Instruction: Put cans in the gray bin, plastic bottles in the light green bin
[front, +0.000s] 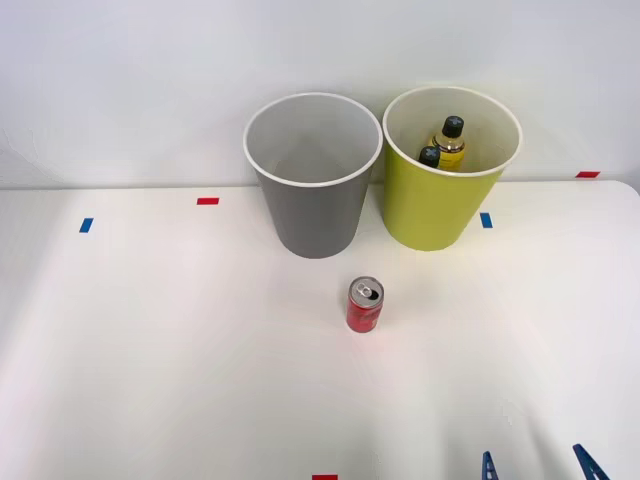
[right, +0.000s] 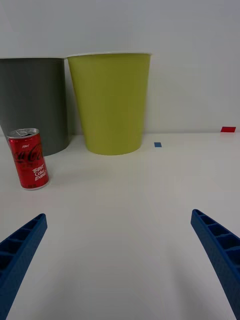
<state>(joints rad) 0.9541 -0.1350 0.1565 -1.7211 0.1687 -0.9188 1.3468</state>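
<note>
A small red can (front: 364, 305) with a silver top stands upright on the white table, in front of the two bins; the wrist view shows the can (right: 28, 158) too. The gray bin (front: 314, 210) stands at the back, with nothing visible inside, and its wall (right: 31, 102) shows in the wrist view. To its right, the light green bin (front: 430, 205) holds two black-capped plastic bottles (front: 447, 142), one with amber contents. My right gripper (front: 537, 468) is open at the table's front edge, right of the can and well short of it. Its blue fingers (right: 220, 250) are spread wide, holding nothing.
Small red tape marks (front: 207, 201) and blue tape marks (front: 86, 225) lie on the white table (front: 150, 340). A white wall rises right behind the bins. Another red mark (front: 324, 477) sits at the front edge.
</note>
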